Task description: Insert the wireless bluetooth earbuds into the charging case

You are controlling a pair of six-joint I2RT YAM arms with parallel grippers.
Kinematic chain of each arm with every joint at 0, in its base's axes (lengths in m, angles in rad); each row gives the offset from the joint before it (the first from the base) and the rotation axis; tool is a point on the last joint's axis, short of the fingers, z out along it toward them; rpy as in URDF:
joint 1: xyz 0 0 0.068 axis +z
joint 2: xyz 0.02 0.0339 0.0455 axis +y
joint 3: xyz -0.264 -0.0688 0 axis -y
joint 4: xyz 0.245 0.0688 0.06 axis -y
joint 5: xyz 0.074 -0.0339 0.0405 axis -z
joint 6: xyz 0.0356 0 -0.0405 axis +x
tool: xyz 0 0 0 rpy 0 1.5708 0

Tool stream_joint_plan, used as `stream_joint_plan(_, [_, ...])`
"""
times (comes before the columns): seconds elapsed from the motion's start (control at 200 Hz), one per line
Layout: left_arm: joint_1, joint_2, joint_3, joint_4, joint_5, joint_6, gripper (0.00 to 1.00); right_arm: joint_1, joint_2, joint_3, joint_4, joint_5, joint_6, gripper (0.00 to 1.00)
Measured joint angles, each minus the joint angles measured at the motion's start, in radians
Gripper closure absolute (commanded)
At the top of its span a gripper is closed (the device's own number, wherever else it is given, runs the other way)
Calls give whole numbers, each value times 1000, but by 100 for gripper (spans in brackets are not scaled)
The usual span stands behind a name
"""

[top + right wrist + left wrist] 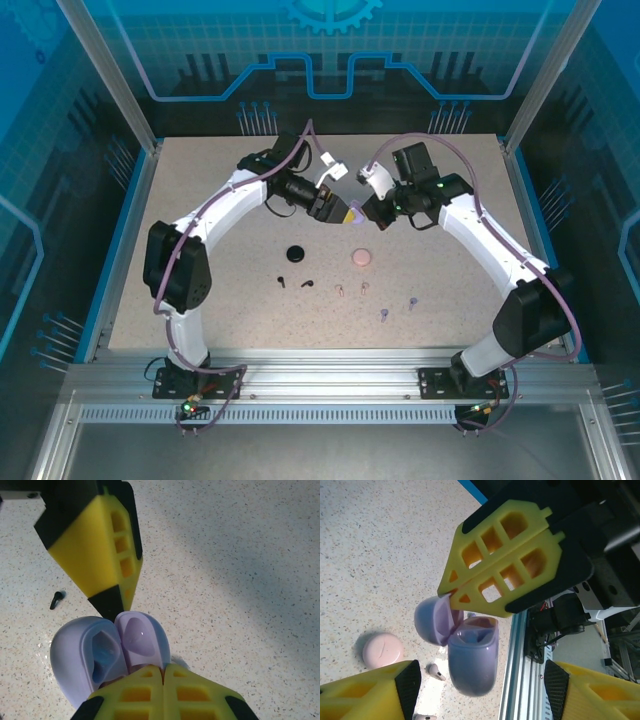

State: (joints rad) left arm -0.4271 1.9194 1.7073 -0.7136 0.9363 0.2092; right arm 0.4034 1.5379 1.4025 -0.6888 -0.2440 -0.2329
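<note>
In the case-readying step, the right gripper (163, 669) pinched the lid of the open purple case (471, 656) while the left gripper (482, 680) stood spread, untouching, around its body; the earbuds (342, 291) lay loose below it, so a steady left clamp seemed next.

Open case (472, 660) raised over rear centre of surface (240, 310), pinched in right fingers (150, 695), left fingers (375, 692) either side of it, two closed cases (360, 257) side by side on surface before it, six earbuds (341, 291) in loose row nearer still, rightmost pair nearest.
</note>
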Motion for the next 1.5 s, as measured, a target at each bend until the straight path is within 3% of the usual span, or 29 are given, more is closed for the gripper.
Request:
stream_joint_plan(0.305, [0, 10, 0, 11, 31, -16, 45, 13, 6, 10, 0, -3, 0, 100])
stream_joint_plan(0.65, [0, 14, -5, 46, 42, -45, 50, 16, 7, 19, 0, 2, 1, 100])
stream_joint_plan(0.85, [0, 16, -9, 62, 50, -53, 42, 16, 8, 23, 0, 7, 3, 100])
stream_joint_plan(1.005, [0, 20, -11, 70, 53, -54, 41, 16, 15, 30, 0, 7, 3, 100])
stream_joint_plan(1.501, [0, 26, -48, 144, 53, -105, 59, 16, 20, 31, 1, 13, 3, 100])
